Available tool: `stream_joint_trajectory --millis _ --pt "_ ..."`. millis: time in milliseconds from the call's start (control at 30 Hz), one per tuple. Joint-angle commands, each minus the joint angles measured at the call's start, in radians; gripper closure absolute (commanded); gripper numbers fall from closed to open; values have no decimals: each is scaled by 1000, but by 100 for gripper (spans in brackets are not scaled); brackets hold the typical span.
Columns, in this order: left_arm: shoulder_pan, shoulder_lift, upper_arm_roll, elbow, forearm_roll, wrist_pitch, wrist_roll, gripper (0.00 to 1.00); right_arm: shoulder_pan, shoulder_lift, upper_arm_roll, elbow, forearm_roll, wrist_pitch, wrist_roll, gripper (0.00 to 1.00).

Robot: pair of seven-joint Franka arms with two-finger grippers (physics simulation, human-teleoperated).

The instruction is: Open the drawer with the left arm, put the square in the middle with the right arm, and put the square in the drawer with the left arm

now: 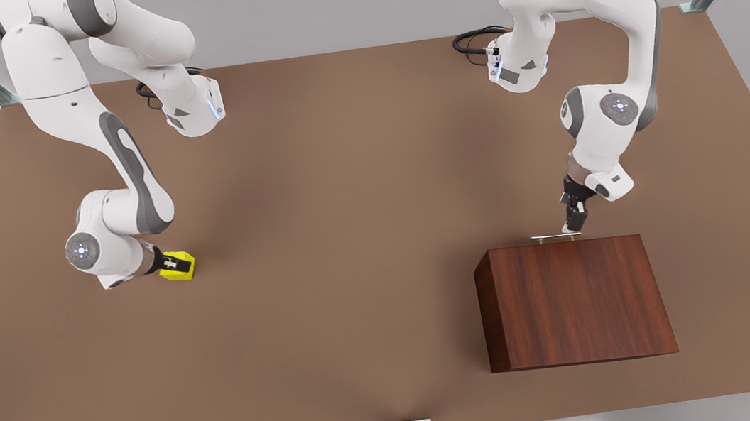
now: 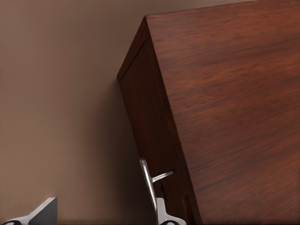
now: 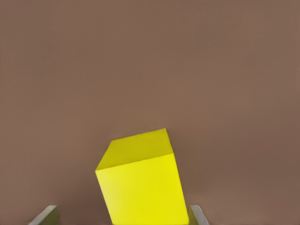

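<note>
- Plainly, one square (image 1: 179, 266), a small bright yellow cube, sits on the brown desk (image 1: 336, 244) toward the front view's left, well apart from the one cabinet (image 1: 572, 301).
- Two arms: the right gripper (image 1: 176, 266) straddles the square, fingers spread beside it.
- The left gripper (image 1: 575, 223), open, brackets the silver handle (image 2: 149, 180).
- The left wrist view shows the closed drawer (image 2: 147, 126) front.

Cabinet (image 1: 572, 301): dark reddish wood, visible grain, slight sheen. Handle (image 1: 556, 237): smooth silver metal. Square (image 1: 180, 266): smooth matt yellow. Tabletop (image 1: 350, 242): matt brown.
</note>
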Motion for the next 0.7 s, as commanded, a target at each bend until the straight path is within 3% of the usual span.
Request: stream_joint_trajectory --millis 0,667 --pt "8 0 0 0 4 3 -2 0 -3 6 0 0 0 3 0 0" --pt "2 52 -2 21 5 31 -20 0 -8 72 0 -28 2 84 -95 0"
